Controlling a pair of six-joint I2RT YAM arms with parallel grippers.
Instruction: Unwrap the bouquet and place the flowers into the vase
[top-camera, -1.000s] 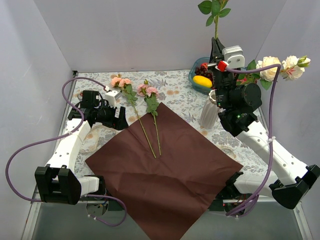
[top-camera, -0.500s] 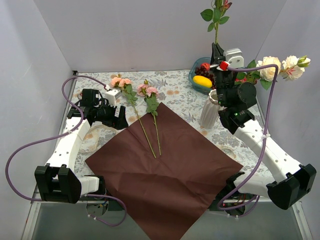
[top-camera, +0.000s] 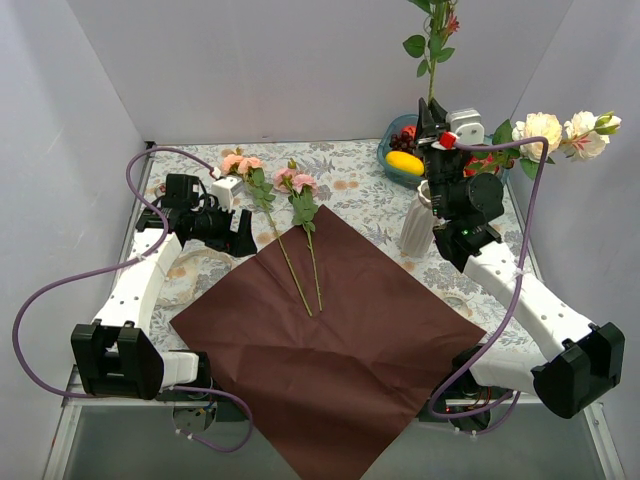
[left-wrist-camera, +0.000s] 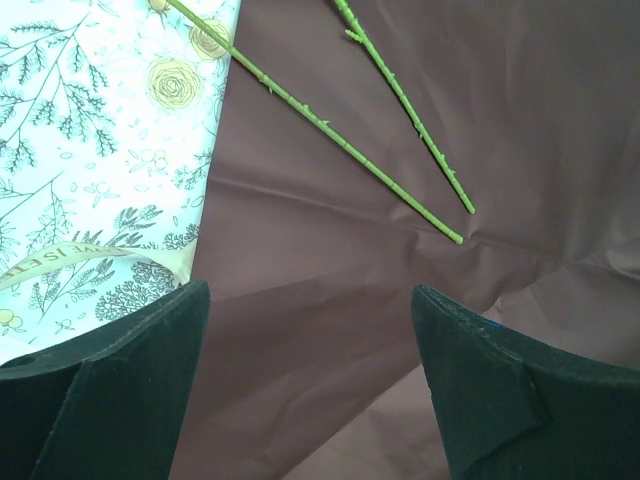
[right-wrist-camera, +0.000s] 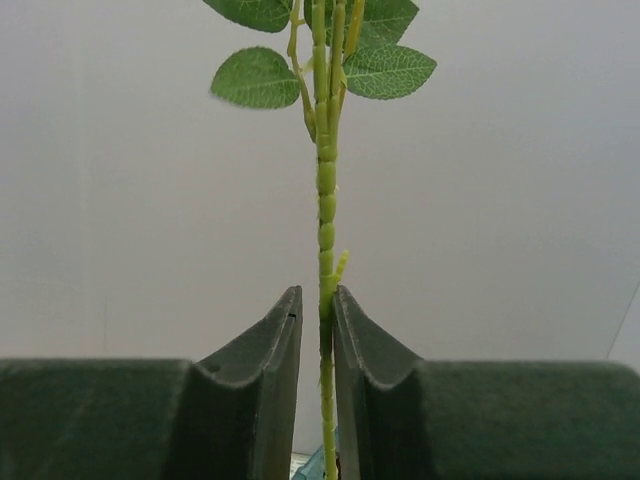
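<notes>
Worktop (top-camera: 365, 195), floral-patterned: dark red paper (top-camera: 340, 340) spread flat; two pink flowers (top-camera: 297, 181), stems on its far corner; white ribbed vase (top-camera: 415, 230), leafy stem (top-camera: 432, 70) upright above it; teal fruit bowl (top-camera: 386, 160) behind.

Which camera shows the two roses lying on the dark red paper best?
The top external view: both roses show whole, blooms on the tablecloth, stems on the paper. The left wrist view catches only their bare lower stems; the right wrist view shows neither.
</notes>
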